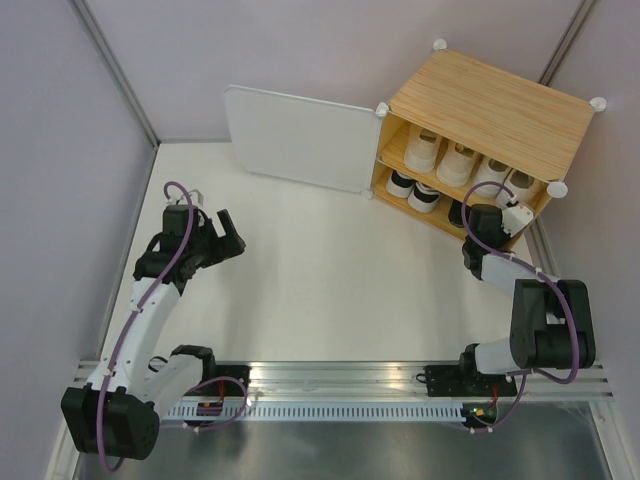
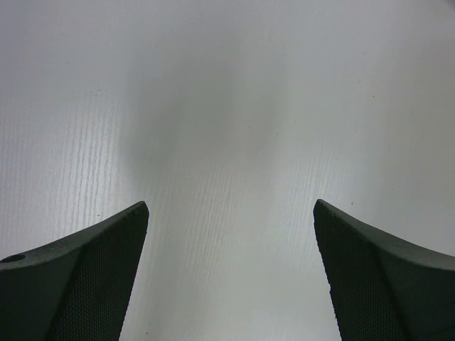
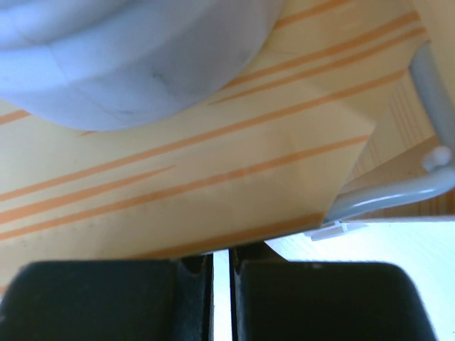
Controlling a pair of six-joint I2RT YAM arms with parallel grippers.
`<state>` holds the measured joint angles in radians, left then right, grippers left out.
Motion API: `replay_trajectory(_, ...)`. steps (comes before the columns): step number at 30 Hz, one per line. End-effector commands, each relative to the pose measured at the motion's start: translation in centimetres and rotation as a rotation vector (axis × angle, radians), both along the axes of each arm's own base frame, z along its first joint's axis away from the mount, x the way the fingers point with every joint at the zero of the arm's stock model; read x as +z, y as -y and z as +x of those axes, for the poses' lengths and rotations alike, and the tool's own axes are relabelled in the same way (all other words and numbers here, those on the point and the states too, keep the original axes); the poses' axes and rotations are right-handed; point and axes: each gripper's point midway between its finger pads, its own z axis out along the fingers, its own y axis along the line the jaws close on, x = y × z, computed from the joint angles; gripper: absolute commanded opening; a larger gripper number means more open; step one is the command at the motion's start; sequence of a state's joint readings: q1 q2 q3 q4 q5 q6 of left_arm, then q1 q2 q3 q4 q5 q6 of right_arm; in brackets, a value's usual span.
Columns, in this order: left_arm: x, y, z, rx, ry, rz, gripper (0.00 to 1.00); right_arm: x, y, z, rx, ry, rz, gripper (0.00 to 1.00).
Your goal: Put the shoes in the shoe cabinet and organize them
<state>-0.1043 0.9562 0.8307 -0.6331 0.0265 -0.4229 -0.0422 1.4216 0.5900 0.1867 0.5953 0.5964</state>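
From above, the left gripper (image 1: 228, 232) hangs with jaws apart over the white table (image 1: 330, 290). The shoe cabinet (image 1: 490, 100) stands well beyond its tips, door (image 1: 295, 140) open and shoes (image 1: 460, 160) on both levels, with the right gripper (image 1: 514, 212) at its front. The left wrist view shows bare table between the spread fingers (image 2: 92, 284). In the right wrist view the jaws are pressed together, holding nothing, with the wooden shelf (image 3: 213, 177) just ahead and a white shoe (image 3: 128, 57) beyond, to the left.
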Motion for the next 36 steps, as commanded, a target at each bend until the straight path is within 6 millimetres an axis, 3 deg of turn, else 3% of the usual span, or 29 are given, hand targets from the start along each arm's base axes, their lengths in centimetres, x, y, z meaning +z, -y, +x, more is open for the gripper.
replay_trajectory(1,0.7,-0.4,0.5,-0.014,0.049,0.037,1.0,2.1,0.9,1.5,-0.048,0.069,-0.014,0.01)
replay_trajectory(5,0.8,-0.4,0.5,-0.012,0.05,0.039,1.0,2.8,1.7,2.0,-0.069,0.078,-0.062,0.01)
replay_trajectory(11,0.7,-0.4,0.5,-0.013,0.049,0.04,1.0,2.6,1.2,3.5,0.025,0.047,-0.1,0.01)
replay_trajectory(17,0.8,-0.4,0.6,-0.013,0.05,0.04,1.0,2.6,2.3,3.0,0.048,-0.033,-0.203,0.01)
replay_trajectory(22,0.8,-0.5,0.5,-0.011,0.05,0.04,1.0,4.8,1.5,3.9,0.116,0.061,-0.225,0.03)
replay_trajectory(25,0.9,-0.4,0.6,-0.013,0.053,0.04,1.0,4.3,2.0,3.9,0.075,0.01,-0.216,0.18)
replay_trajectory(27,0.8,-0.4,0.5,-0.012,0.052,0.039,1.0,3.6,1.9,3.9,0.07,-0.026,-0.194,0.21)
replay_trajectory(29,0.9,-0.4,0.5,-0.013,0.053,0.04,1.0,3.5,1.7,3.7,0.073,-0.017,-0.173,0.45)
replay_trajectory(31,1.0,-0.4,0.5,-0.013,0.056,0.039,1.0,3.5,1.1,3.7,0.101,-0.01,-0.154,0.56)
replay_trajectory(36,1.0,-0.4,0.5,-0.012,0.056,0.038,1.0,4.3,0.5,2.4,0.106,0.006,-0.111,0.6)
